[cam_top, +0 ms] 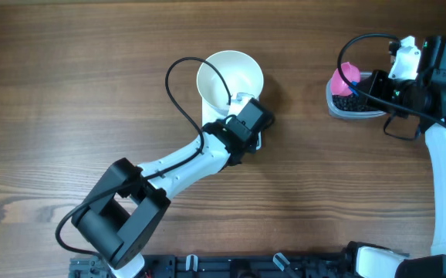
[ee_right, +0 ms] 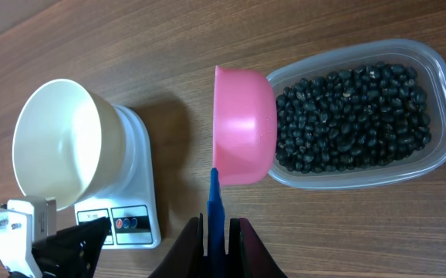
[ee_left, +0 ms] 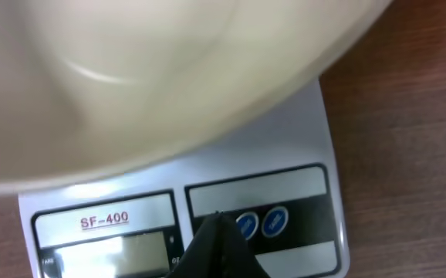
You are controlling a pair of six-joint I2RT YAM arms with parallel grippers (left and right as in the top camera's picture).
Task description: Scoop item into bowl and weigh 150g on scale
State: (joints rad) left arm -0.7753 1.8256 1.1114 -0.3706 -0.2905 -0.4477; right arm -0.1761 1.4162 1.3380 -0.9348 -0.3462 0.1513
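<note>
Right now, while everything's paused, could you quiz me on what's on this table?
1. True or false: the white bowl stands on the kitchen scale.
2. The right gripper is shut on: A) the blue handle of the pink scoop, B) a sponge, C) nothing.
3. Fill in: the black beans lie in a clear plastic ___.
Key: 1 true; 2 A; 3 tub.

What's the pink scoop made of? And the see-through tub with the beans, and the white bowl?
The pink scoop looks like smooth plastic: even colour, soft sheen. The tub seems clear plastic; you see beans through its wall. The white bowl is smooth and plain, plastic or ceramic, hard to tell.
</note>
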